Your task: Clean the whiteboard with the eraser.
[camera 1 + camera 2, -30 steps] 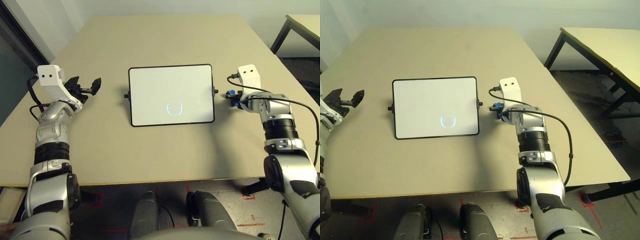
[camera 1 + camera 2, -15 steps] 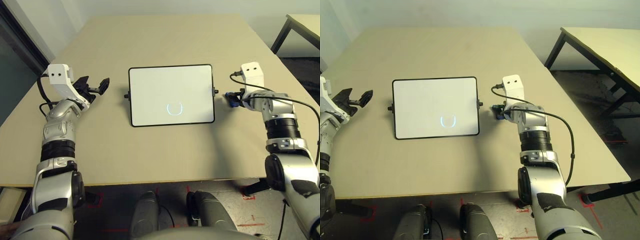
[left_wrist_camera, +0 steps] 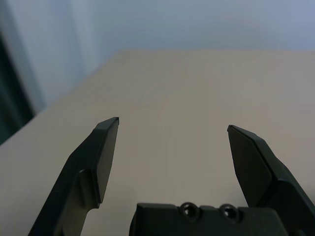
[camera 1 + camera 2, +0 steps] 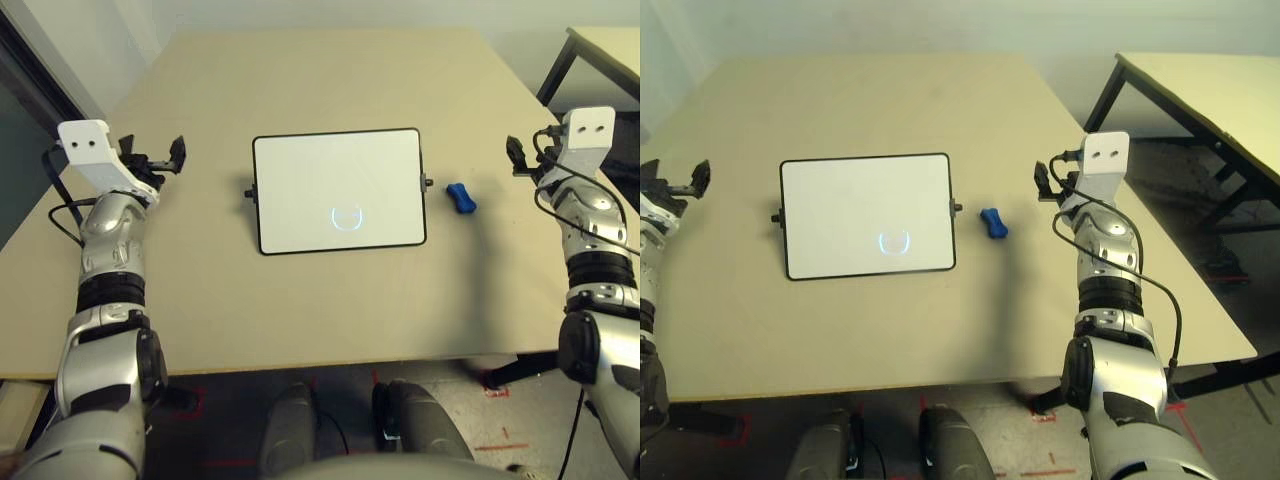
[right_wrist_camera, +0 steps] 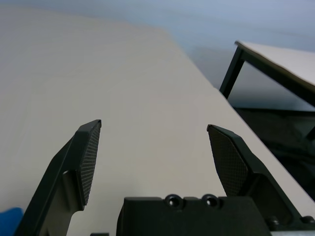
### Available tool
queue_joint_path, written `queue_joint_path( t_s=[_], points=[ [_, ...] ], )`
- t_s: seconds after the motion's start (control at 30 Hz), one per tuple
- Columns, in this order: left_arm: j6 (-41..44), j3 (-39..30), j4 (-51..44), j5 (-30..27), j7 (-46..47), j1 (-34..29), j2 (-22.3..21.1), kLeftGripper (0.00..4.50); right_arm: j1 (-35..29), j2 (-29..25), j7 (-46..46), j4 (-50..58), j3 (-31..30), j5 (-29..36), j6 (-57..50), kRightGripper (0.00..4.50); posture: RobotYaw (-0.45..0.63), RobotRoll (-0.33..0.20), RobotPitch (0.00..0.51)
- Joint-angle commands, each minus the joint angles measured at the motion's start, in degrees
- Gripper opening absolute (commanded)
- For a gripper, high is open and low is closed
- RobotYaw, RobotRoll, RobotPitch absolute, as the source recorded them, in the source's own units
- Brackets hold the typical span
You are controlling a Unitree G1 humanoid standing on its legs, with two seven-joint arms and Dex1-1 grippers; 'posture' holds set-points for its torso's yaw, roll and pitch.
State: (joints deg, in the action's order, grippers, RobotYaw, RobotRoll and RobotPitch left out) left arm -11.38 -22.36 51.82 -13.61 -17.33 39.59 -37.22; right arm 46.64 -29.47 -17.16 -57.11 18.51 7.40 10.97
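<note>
The whiteboard (image 4: 338, 180) stands tilted mid-table, with a black frame and a small blue U-shaped mark (image 4: 347, 217) near its front edge. Just right of its right knob, the blue eraser (image 4: 460, 197) lies on the table, touching nothing. My right gripper (image 4: 522, 152) hangs open above the table, well right of the eraser. In the right wrist view its fingers (image 5: 88, 157) spread wide over bare tabletop, with a sliver of the eraser (image 5: 10, 217) at the corner. My left gripper (image 4: 160, 160) is open too, left of the board, its fingers (image 3: 106, 147) apart and holding nothing.
The beige table (image 4: 320, 300) has bare room in front of and behind the board. A second table (image 4: 1210, 90) with black legs stands off to the right. A dark panel (image 4: 25, 130) runs along the left side.
My right gripper has drawn back to the right and lifted away from the eraser, which stays on the table beside the board. My left gripper has swung out to the left.
</note>
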Motion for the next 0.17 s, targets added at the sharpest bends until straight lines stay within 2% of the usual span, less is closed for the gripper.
queue_joint_path(
  t_s=[0.03,0.17],
  points=[
    [-0.1,-1.8,1.3,-1.0,1.3,-2.4,0.2,4.50,0.1,-1.2,0.9,-6.6,1.6,0.9,4.7,4.46,0.01,0.000,0.043],
    [1.1,-2.2,1.2,-1.6,2.1,-3.3,1.7,4.50,0.1,-1.1,0.7,-9.6,0.4,0.0,6.2,4.46,0.01,0.000,0.035]
  ],
)
